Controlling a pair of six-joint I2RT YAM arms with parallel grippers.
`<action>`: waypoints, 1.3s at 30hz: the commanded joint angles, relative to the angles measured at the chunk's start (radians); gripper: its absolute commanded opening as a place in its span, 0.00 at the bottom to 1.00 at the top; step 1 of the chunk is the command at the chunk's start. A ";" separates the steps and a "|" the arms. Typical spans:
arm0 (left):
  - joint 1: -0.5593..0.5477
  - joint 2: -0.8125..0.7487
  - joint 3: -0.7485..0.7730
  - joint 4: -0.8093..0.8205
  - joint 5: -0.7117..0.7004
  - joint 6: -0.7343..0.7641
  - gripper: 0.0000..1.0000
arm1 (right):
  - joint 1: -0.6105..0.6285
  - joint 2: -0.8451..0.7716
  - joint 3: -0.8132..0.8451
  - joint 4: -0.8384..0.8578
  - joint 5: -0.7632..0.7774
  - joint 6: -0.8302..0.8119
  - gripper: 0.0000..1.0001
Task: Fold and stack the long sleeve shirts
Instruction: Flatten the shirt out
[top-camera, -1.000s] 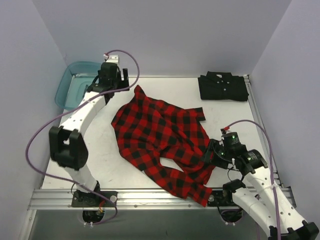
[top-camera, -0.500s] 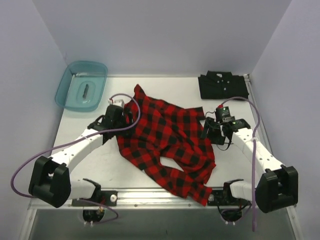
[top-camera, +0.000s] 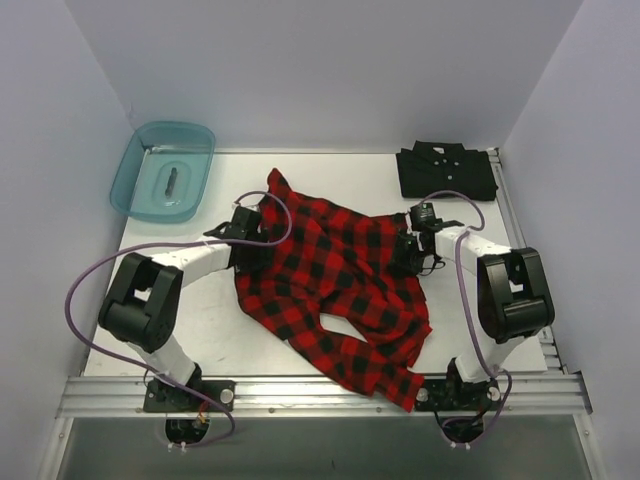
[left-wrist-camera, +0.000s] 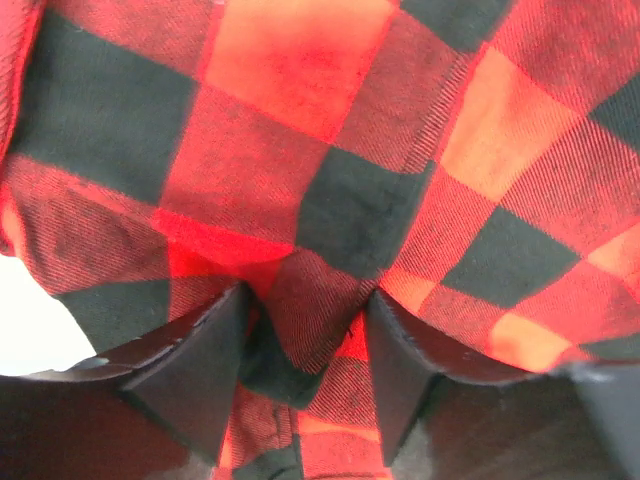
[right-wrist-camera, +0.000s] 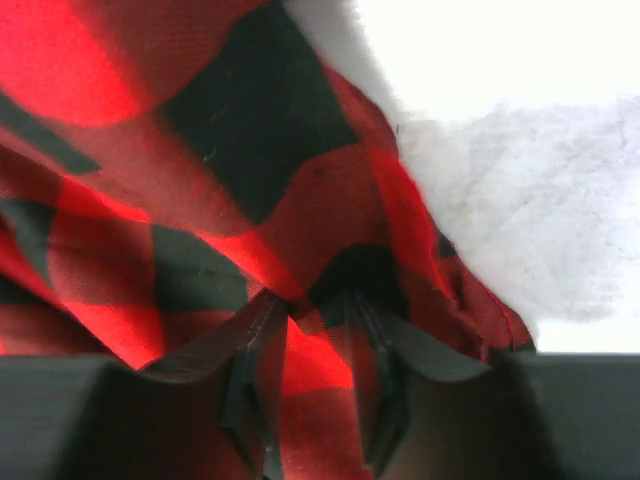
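The red-and-black plaid shirt (top-camera: 330, 285) lies crumpled and spread out across the middle of the table. My left gripper (top-camera: 250, 242) is down on its left edge. In the left wrist view a fold of plaid cloth (left-wrist-camera: 300, 150) is bunched between my gripper's (left-wrist-camera: 305, 335) two fingers. My right gripper (top-camera: 408, 252) is down on the shirt's right edge near the collar end. In the right wrist view my gripper (right-wrist-camera: 315, 340) pinches plaid cloth (right-wrist-camera: 150, 150) between its close-set fingers. The plain black shirt (top-camera: 446, 172) lies folded at the back right.
A translucent teal bin (top-camera: 163, 172) with a small dark item inside stands at the back left corner. The white table (top-camera: 200, 320) shows to the left of the shirt and beside the cloth in the right wrist view (right-wrist-camera: 520, 200). Grey walls close in three sides.
Both arms swung in from the table's corners to the plaid shirt. The left gripper came down onto its left edge and the right gripper onto its right edge. The shirt has barely shifted.
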 joint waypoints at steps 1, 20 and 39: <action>0.049 -0.029 -0.032 -0.083 0.020 -0.070 0.58 | -0.055 0.009 -0.020 0.008 -0.010 0.047 0.26; 0.025 -0.765 -0.414 -0.344 0.084 -0.278 0.61 | -0.334 -0.371 -0.125 -0.168 0.083 0.012 0.36; 0.032 -0.055 0.191 -0.105 0.037 -0.063 0.77 | -0.319 -0.099 0.209 -0.187 0.051 -0.076 0.45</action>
